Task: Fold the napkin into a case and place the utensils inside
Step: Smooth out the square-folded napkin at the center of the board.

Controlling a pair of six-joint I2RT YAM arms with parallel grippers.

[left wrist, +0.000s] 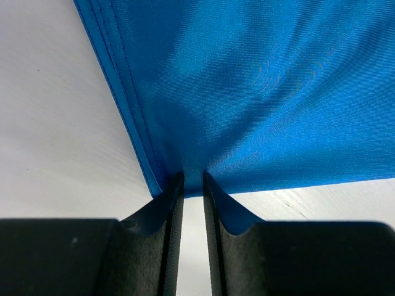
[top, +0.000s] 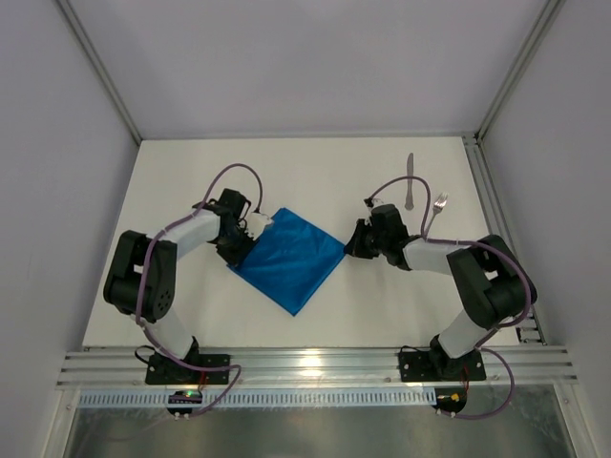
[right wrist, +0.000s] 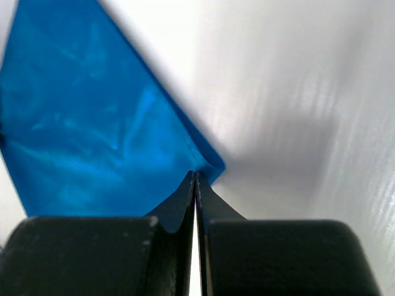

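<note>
Two robot arms at work on a table setting: the napkin (top: 291,260) lies flat mid-counter (top: 315,172), turned like a diamond, w/ each arm at an opposite corner. The left hand (left wrist: 192,179) has its jaws drawn narrow on the cloth's left corner, blue fabric running right into the slim gap between the fingers. The right hand (right wrist: 196,176) is pressed fully closed at the right corner, the hem tucked in at its fingertips, so it looks pinched rather than merely touched.

Why two corners at once? Thin, slippery cloth sags if lifted from one point. Gripping both ends would keep an edge taut, prob. so it can be carried over for the first fold.

The utensils wait on the far right, well apart from the cloth: the knife (top: 410,179) lies nearly straight along the depth of the counter, the fork (top: 436,212) just beside it, closer to the right arm & slightly angled. Parked there, they stay out of the folding area. No pouch shape is formed yet, so the job looks to be at an early stage.
</note>
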